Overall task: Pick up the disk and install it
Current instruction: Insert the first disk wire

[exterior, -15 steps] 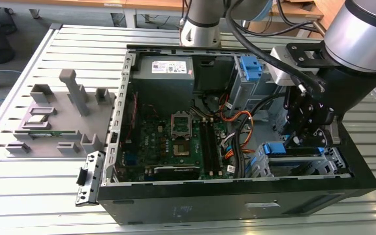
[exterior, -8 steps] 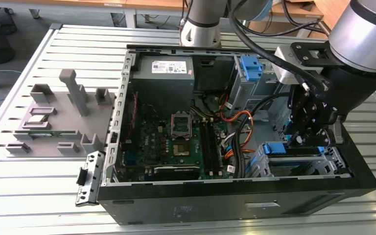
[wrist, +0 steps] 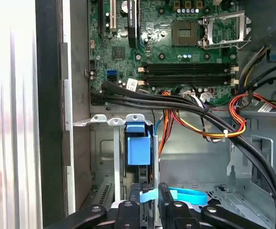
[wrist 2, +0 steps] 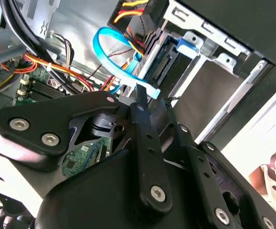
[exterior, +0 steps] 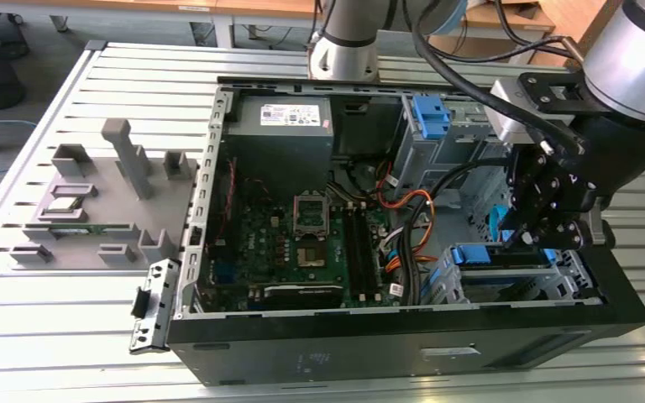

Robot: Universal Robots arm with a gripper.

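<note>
- The disk (wrist: 138, 149) is sitting edge-on in the metal drive cage (exterior: 521, 273) at the front corner of the open computer case (exterior: 412, 353), with its blue rail end facing out of the cage; in the exterior view its blue plastic (exterior: 474, 254) is showing at the cage top.
- No writing on the disk can be read.
- The hand (wrist: 148, 193) is closing its black fingers (wrist 2: 142, 112) on the blue data cable at the disk's edge, in both wrist views.
- A blue data cable (wrist 2: 110, 52) is looping just beside the cage.
- The green motherboard (exterior: 300, 243) is lying on the case floor.
- The case is resting on a slatted metal desk (exterior: 65, 302), near the grey fixture blocks (exterior: 110, 193) by its edge.
- The white sticker on the power supply (exterior: 281, 116) is too small to read.
</note>
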